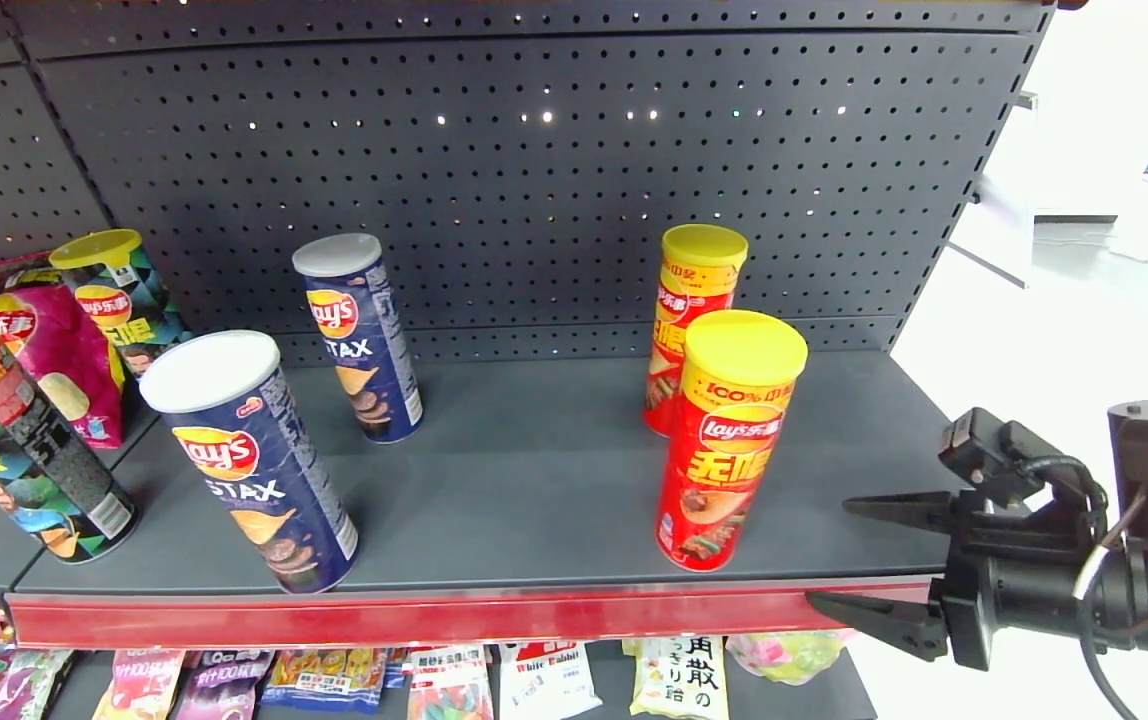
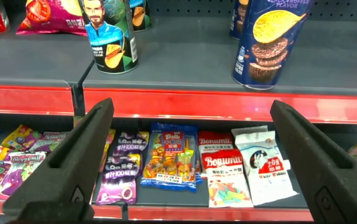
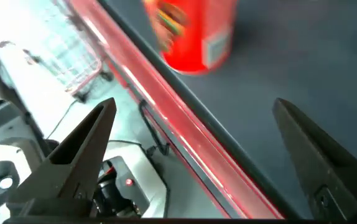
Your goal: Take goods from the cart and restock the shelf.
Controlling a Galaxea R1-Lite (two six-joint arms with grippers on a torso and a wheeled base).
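Standing at shelf (image 1: 534, 480) front edge, red can (image 1: 731, 440) near right fingers (image 1: 894, 508), spread empty; left fingers (image 2: 79, 149) spread too.

- Shop aisle (retail-style fittings throughout).
- Dark metal shelf (image 1: 534, 470) with a pegboard back (image 1: 534, 150) and a red front rail (image 1: 384, 618).
- Chip canisters (image 1: 729, 440) stand upright on it, and candy bags (image 2: 172, 155) fill the tier below.
- Wire cart (image 3: 73, 62) nearby.

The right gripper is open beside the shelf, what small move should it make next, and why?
Probably draw the right gripper back from the shelf to fetch more stock: it is open and empty, and the front red can already stands upright on the shelf, clear of it.
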